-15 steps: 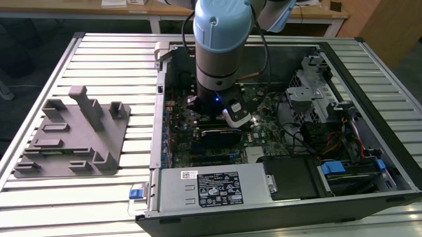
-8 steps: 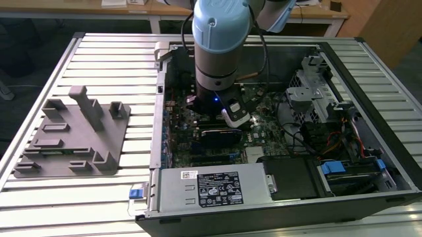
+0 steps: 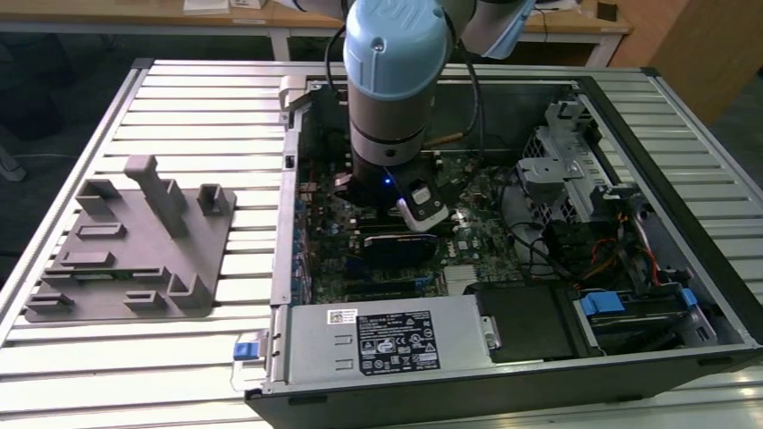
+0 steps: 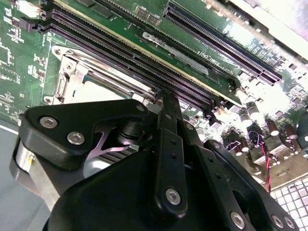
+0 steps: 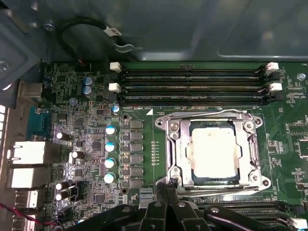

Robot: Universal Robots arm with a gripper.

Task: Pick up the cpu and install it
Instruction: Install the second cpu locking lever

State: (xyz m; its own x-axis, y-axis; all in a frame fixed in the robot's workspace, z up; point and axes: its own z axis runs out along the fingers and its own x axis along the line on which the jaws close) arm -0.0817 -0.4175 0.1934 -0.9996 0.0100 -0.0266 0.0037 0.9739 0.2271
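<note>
Arm is down inside the open computer case (image 3: 620, 125), gripper (image 5: 169, 185) hanging just above the motherboard (image 5: 139, 159). The cpu (image 5: 214, 151) sits flat in the socket (image 5: 173, 144), silver top up, metal frame around it on all sides. Gripper tip is at the socket's corner, just beside the cpu, nothing between the fingers that I can see. The fingers are closed.

Memory slots (image 5: 192, 86) run parallel along the far edge of the socket, white latches at their ends. Row of capacitors (image 5: 110, 154) stands beside the socket. In the exterior view, the grey fixture tray (image 3: 131, 250) lies on the slatted table (image 3: 179, 375), well apart from the case, on the exterior view's left.
</note>
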